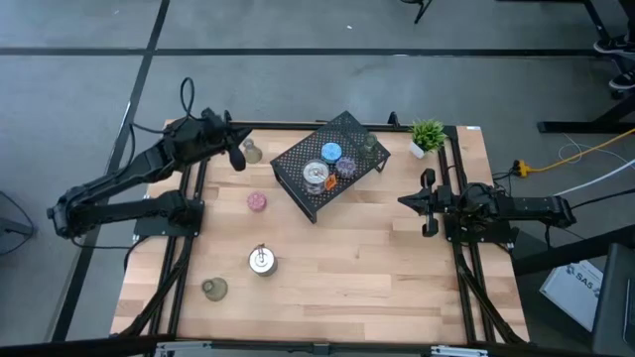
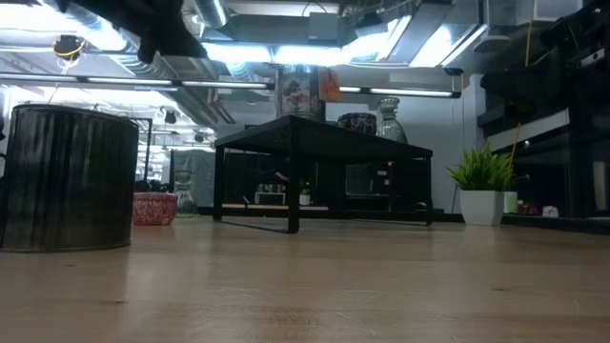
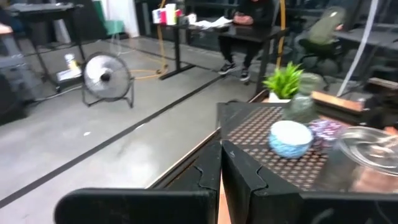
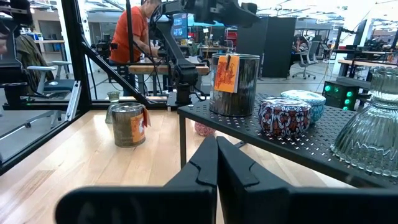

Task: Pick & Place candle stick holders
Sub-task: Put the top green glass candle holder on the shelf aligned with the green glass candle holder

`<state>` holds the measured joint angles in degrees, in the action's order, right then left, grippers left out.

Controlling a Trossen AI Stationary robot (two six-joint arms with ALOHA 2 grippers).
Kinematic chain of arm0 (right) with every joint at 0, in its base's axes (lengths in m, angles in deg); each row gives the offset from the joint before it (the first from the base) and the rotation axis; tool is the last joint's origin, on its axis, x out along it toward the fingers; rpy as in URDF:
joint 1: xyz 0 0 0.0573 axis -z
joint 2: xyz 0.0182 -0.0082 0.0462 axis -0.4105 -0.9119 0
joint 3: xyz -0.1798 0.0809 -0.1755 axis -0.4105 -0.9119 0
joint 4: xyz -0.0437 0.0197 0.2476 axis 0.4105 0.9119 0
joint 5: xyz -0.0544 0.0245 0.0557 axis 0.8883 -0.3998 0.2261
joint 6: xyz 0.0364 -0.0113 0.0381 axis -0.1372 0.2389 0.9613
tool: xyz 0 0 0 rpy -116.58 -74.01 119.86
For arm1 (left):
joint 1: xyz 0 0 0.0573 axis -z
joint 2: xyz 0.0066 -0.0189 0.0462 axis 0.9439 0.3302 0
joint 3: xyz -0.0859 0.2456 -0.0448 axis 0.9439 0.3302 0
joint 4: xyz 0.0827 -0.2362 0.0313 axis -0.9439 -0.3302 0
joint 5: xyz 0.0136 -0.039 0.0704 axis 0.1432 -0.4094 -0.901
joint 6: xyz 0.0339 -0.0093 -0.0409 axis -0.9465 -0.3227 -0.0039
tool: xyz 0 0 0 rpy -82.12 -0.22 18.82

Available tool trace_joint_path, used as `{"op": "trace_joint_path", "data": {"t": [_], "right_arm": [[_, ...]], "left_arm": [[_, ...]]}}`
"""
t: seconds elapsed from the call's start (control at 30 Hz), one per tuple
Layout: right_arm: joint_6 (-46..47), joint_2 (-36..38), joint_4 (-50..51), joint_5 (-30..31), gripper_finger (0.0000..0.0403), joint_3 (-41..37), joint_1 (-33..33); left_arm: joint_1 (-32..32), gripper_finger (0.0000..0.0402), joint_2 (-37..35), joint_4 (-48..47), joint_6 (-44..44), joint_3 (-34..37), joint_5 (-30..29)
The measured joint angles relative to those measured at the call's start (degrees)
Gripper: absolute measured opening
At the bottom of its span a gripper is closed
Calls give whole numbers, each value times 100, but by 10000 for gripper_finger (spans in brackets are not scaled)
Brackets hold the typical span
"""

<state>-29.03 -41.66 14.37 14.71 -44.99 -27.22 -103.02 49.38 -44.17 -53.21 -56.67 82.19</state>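
A black mesh rack point(image 1: 298, 164) stands at the table's far middle. On it are a blue holder point(image 1: 330, 152), a silver one point(image 1: 316, 175), a purple one point(image 1: 346, 167) and an olive glass one point(image 1: 369, 144). On the table stand an olive holder point(image 1: 252, 151), a pink one point(image 1: 257, 202), a silver one point(image 1: 261, 261) and another olive one point(image 1: 214, 289). My left gripper point(image 1: 236, 154) is shut and empty, raised beside the far-left olive holder; its wrist view point(image 3: 221, 168) looks toward the rack. My right gripper point(image 1: 409, 201) is shut and empty, right of the rack.
A small green potted plant point(image 1: 428, 134) stands at the far right corner, beside the rack. In the low view the silver holder point(image 2: 67, 176) looms near left, the pink one point(image 2: 154, 207) behind it. A person point(image 4: 132, 37) stands beyond the table.
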Motion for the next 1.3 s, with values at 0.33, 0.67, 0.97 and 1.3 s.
{"op": "trace_joint_path", "data": {"t": [0.33, 0.67, 0.97, 1.3], "right_arm": [[0, 0, 0, 0, 0, 0, 2], [0, 0, 1, -1, 0, 0, 2], [0, 0, 1, 0, 0, 0, 1], [0, 0, 0, -2, 0, 0, 1]], "left_arm": [[-207, 18, 473, -240, -398, -398, 52], [-205, 90, 1029, -858, -597, -1151, -535], [-239, 174, 1316, -1451, -165, -1316, -962], [-477, 263, 1658, -1948, 490, -1316, -762]]}}
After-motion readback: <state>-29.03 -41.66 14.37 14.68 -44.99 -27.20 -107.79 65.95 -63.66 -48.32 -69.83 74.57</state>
